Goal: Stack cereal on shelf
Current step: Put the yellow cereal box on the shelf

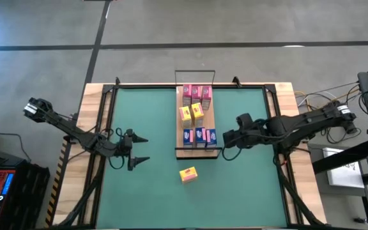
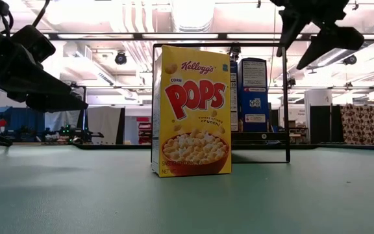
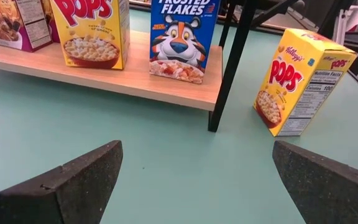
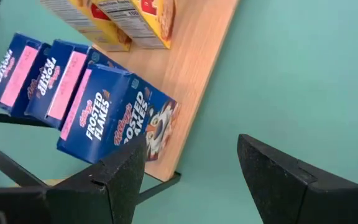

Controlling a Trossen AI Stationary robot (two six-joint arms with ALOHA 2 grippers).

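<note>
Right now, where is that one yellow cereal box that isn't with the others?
In the high view, the lone yellow Corn Pops box stands on the green table, just off the near end of the wooden shelf, between the left gripper and right gripper.

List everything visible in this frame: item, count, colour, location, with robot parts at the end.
Pink cereal boxes: about three, pink, shelf's far end.
Yellow cereal boxes: two, yellow, mid-shelf.
Blue cereal boxes: three, blue, shelf's near end.
Loose Corn Pops box: one, yellow, on the table off the shelf's near end.
Shelf: one, light wood, black wire rails, table centre.
Table: one, green.
Left end effector: open, left of shelf.
Right end effector: partly open, beside the blue boxes.
</note>
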